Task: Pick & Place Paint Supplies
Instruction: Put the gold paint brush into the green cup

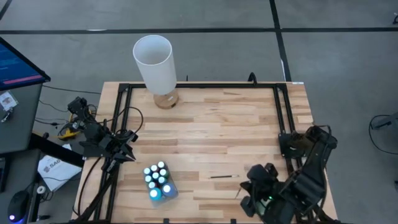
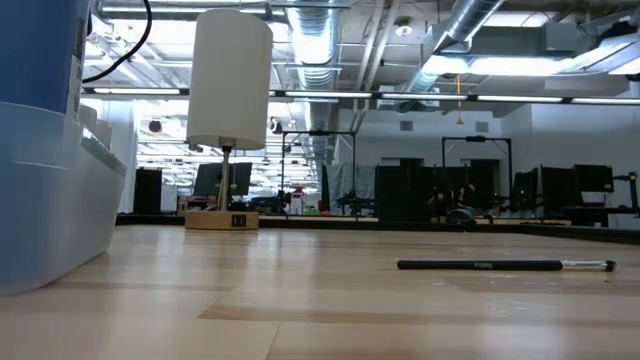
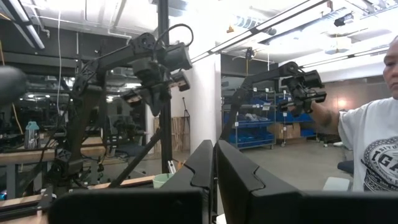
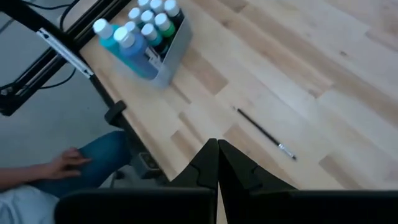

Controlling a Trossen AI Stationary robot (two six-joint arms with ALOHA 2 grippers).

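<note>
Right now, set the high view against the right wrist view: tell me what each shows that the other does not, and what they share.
Only the high view: the tall white cylinder on its wooden base at the table's far edge, the left gripper shut near the left edge, and a screen off the table. Only the right wrist view: a person's hand and blue trouser leg beside the table. Both: the right gripper above the wood, the clear bin packed with white-capped bottles, and one dark brush lying loose on the wooden table.
</note>
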